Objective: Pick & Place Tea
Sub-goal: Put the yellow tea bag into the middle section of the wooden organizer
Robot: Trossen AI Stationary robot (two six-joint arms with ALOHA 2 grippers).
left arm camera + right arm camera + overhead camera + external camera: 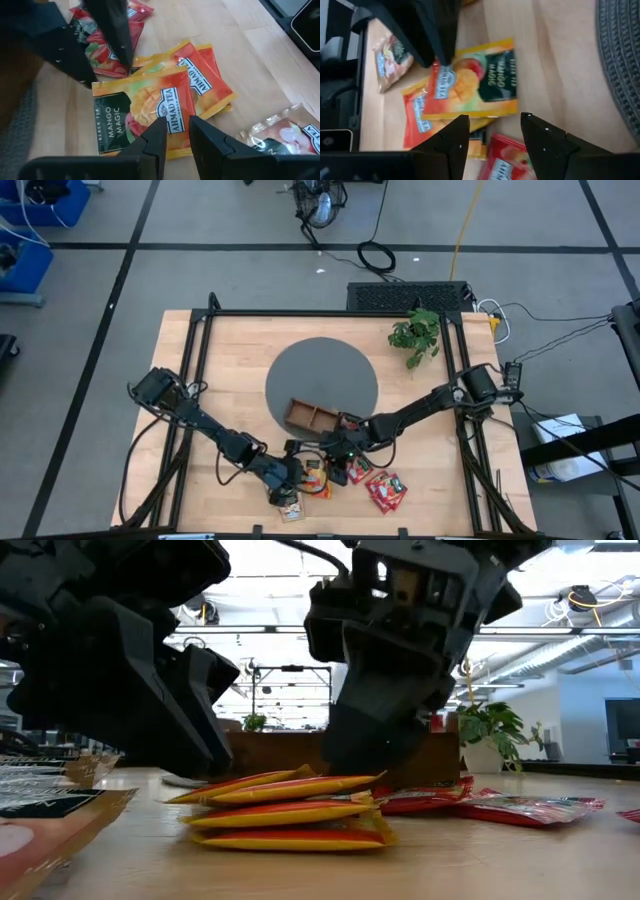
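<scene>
**Both grippers over the orange sachet stack**

Counted on the wood near the front edge: an orange stack (290,810) of about four sachets, topped by one marked Mango Magic (142,112); red sachets (387,491) to its right — two or three, hard to separate; several pale sachets (291,509) lying together near the table's front edge. Exact totals not readable.

One brown tray (313,417) with compartments, sitting on the edge of the grey round mat (320,375), just behind the sachets. One potted plant (417,335) at the back right.

Left gripper (176,131) low over the orange stack, fingers parted only by a narrow gap, tips above the top sachet's lower edge — gripping nothing. Contact with the sachet impossible to judge.

Right gripper (492,132) hanging over the same stack from the other side, fingers partly open, empty, with the top sachet showing between and beyond them. Both grippers close together, nearly meeting above the stack.
</scene>
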